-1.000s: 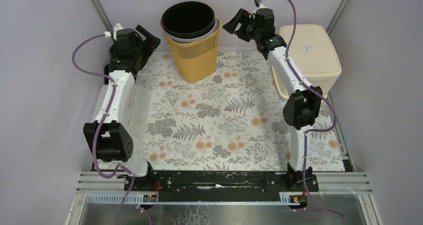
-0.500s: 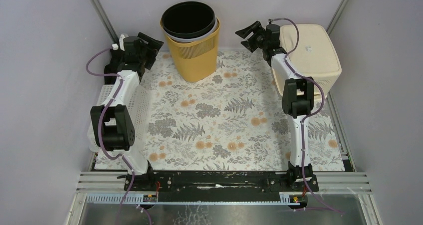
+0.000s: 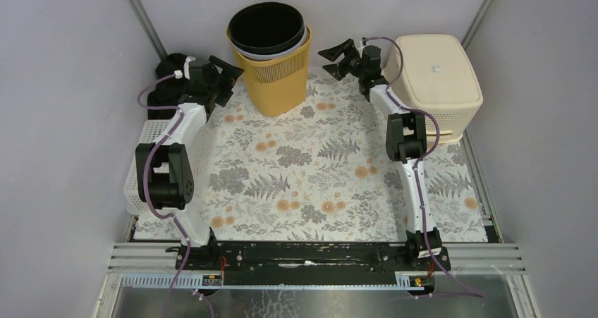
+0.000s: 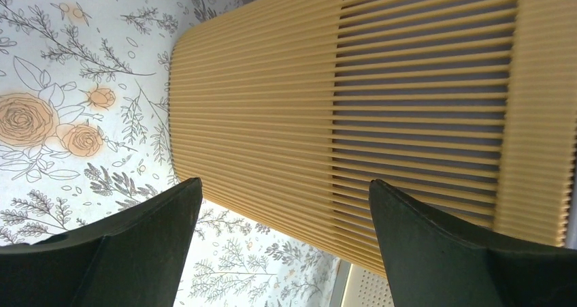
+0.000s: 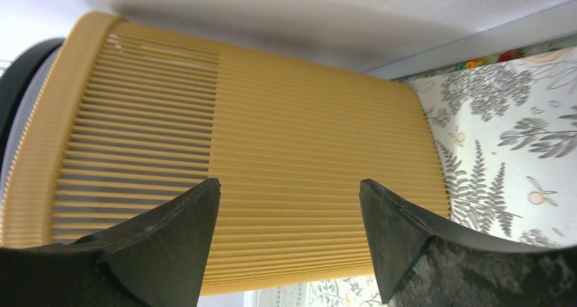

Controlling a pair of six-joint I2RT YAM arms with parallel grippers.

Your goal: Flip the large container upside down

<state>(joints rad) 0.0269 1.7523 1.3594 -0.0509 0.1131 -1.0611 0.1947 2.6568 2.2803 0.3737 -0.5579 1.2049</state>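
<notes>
The yellow bin stands upright, mouth up, at the back middle of the tabletop, close to the rear wall. Its lower wall is solid ribs and its upper band is slotted, as both wrist views show. Nested inside it are a pale bin, of which only the rim shows, and a black bin innermost, so there are three bins in one stack.

A floral cloth covers the tabletop. To the right, a cream basket sits upside down, just behind the right arm's upper links. To the left, a white basket with a perforated wall lies under the left arm. That makes two baskets, one on each side, both apart from the stack. Nothing lies on the cloth in front of the yellow bin.

Two arms reach toward the stack from opposite sides. The left end effector is just beside the yellow bin's left wall with its jaws spread wide. In its wrist view the two black fingers frame the ribbed wall and grip nothing. The right end effector hangs near the bin's right side, with a gap of cloth between them. Its jaws are also wide apart, its fingers framing the wall and empty. Whether either fingertip touches the wall cannot be told.
</notes>
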